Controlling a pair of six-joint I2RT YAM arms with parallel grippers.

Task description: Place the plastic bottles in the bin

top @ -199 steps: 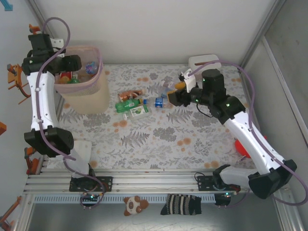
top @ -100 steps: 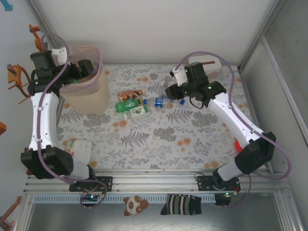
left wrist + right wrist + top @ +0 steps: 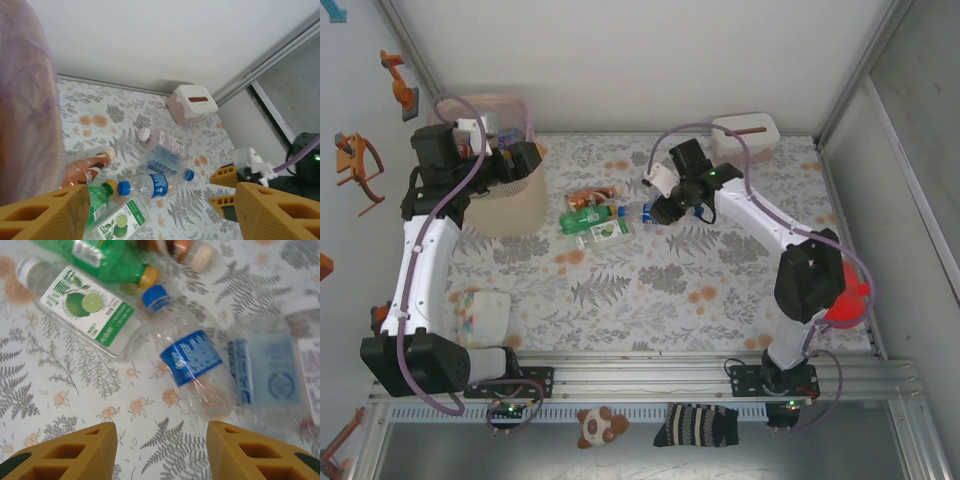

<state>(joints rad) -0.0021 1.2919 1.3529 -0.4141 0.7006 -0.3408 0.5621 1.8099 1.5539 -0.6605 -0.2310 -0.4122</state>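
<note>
bottles (image 3: 595, 213) lie in a loose cluster on the table (image 3: 650, 290) from above, five or six of them, apart from the bin (image 3: 515, 210) at the far left. the left gripper (image 3: 525, 160) hangs at the bin's rim and its arm covers part of the inside, so i cannot tell all that is already binned. the right gripper (image 3: 664, 204) sits over the blue-label bottle (image 3: 649, 211) in the cluster.

left wrist: jaws apart, nothing between them, bin wall close on the left, the cluster beyond.

right wrist: jaws apart and empty, the blue-label bottle just ahead of the tips, a lime bottle (image 3: 85, 310) beside its cap.

by my reading the whole cluster is left to move, and the next grab has not closed.
</note>
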